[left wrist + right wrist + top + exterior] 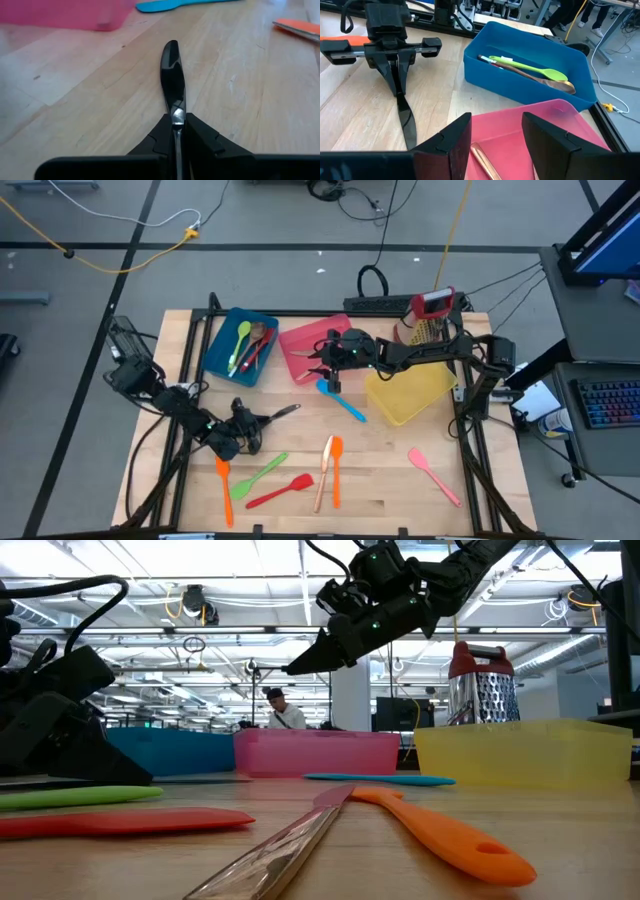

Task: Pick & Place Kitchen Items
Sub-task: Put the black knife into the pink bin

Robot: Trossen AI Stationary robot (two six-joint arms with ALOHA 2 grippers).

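Apparently for carrying to a bin, the left claw pinches the black utensil on the worktop, while the right claw gapes empty above the pink bin.

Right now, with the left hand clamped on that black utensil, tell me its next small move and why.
Probably lift it straight up a little. The left hand is shut on the black utensil, which still lies flat on the table. It must clear the wood before travelling to a bin. The right hand hangs open over the pink bin.
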